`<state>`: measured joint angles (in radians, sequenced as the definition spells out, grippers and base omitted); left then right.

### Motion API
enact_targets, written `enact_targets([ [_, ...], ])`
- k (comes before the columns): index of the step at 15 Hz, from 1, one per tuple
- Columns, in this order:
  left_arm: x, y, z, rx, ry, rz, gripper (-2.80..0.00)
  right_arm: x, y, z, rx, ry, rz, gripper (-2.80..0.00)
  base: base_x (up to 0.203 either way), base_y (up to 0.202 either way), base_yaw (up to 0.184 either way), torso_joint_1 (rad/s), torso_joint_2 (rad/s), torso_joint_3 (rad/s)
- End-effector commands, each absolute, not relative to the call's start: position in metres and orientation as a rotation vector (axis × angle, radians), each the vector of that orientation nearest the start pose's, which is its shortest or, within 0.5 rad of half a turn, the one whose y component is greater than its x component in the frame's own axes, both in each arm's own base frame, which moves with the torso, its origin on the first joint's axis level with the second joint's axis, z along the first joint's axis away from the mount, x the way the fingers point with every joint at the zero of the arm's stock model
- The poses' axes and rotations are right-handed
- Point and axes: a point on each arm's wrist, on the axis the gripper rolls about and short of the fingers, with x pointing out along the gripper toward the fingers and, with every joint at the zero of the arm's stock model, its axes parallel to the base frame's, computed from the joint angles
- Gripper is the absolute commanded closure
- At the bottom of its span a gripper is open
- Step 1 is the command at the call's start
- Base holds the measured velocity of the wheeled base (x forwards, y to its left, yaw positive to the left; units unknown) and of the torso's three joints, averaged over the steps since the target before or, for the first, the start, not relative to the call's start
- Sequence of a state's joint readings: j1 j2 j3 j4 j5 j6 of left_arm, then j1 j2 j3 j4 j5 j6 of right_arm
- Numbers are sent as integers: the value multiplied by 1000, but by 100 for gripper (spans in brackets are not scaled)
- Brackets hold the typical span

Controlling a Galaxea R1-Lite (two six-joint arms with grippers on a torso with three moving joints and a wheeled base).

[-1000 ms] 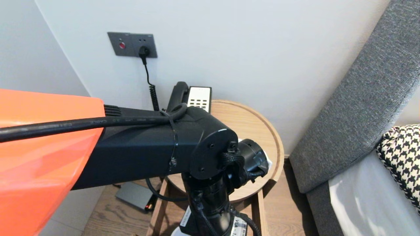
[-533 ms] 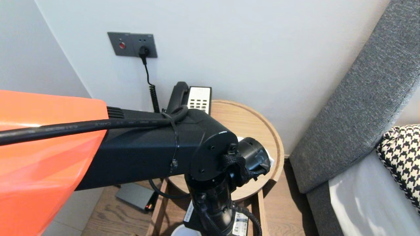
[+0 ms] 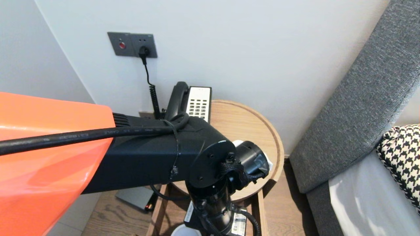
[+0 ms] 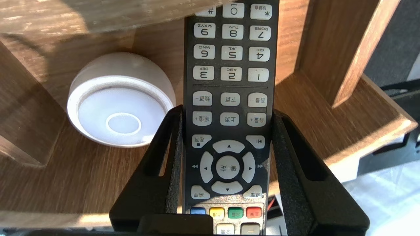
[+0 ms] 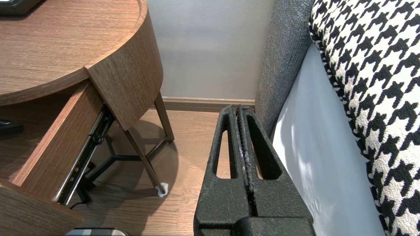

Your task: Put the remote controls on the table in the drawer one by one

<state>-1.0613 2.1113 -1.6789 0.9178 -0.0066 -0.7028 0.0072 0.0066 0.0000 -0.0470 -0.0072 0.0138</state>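
The left gripper (image 4: 226, 111) is clamping a remote control (image 4: 229, 62) across its width, its rough black foam pads (image 4: 177, 157) pressing on both long edges beside the round navigation ring. The remote control is a slim black plastic slab with rounded white rubber keys and four coloured buttons at the gripper end. It is being held face up over the open drawer (image 4: 82, 177), number keys pointing towards the drawer's back. Just beside it, on the grained wooden drawer floor, a white round domed piece (image 4: 121, 105) is sitting, perhaps a small lamp or a lid. In the head view the bulky black left arm (image 3: 147, 157) is covering the remote control and most of the drawer. That view is also showing the round table top (image 3: 242, 121) with its raised rim, a black telephone (image 3: 197, 100) lying at its back edge, and the grey wall socket (image 3: 133, 44) above. The right gripper (image 5: 239, 109) is hanging with jaws pressed together over the wood floor, between the table and the grey woven headboard (image 3: 361, 98).
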Motion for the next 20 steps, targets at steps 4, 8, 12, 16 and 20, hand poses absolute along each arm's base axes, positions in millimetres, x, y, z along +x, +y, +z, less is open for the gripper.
enact_targets([
  [4, 175, -324, 148, 138, 1400, -423, 0, -21, 0, 74, 14, -17, 0, 0, 0, 0, 0, 0, 0, 0],
  [8, 171, -328, 143, 167, 1381, -404, 0, -20, 0, 74, 14, -15, 0, 0, 0, 0, 0, 0, 0, 0],
  [12, 173, -334, 133, 177, 1385, -397, 0, -20, 0, 74, 14, -15, 0, 0, 0, 0, 0, 0, 0, 0],
  [16, 174, -340, 128, 164, 1356, -393, 0, -20, 0, 74, 14, -16, 0, 0, 0, 0, 0, 0, 0, 0],
  [20, 176, -347, 120, 151, 1327, -399, 0, -20, 0, 74, 14, -15, 2, 0, 0, 0, 0, 0, 0, 0],
])
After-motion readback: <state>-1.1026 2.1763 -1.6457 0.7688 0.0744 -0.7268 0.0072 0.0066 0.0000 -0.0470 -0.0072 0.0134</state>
